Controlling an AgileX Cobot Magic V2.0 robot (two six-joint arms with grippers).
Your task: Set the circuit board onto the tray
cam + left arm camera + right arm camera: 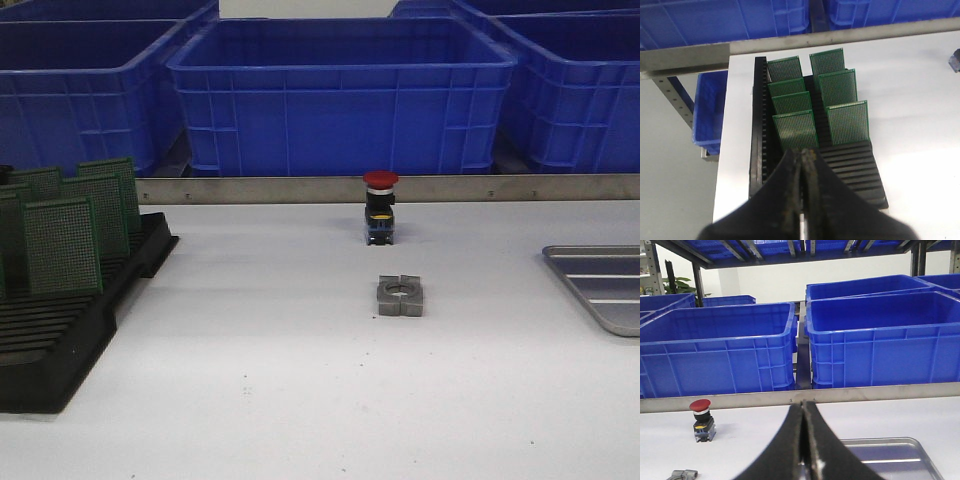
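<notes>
Several green circuit boards (pixel 62 243) stand upright in a black slotted rack (pixel 60 350) at the table's left; they also show in the left wrist view (pixel 796 129), with the rack (pixel 855 165). The silver-grey tray (pixel 605 285) lies at the table's right edge, empty; part of it shows in the right wrist view (pixel 892 456). My left gripper (pixel 803 153) is shut and empty, high above the table, well back from the boards. My right gripper (pixel 804 404) is shut and empty above the tray's near side. Neither gripper shows in the front view.
A red-capped push button (pixel 380 207) stands mid-table, also in the right wrist view (pixel 701 419). A grey metal block (pixel 400 296) lies in front of it. Big blue crates (pixel 340 95) line the back behind a metal rail (pixel 300 189).
</notes>
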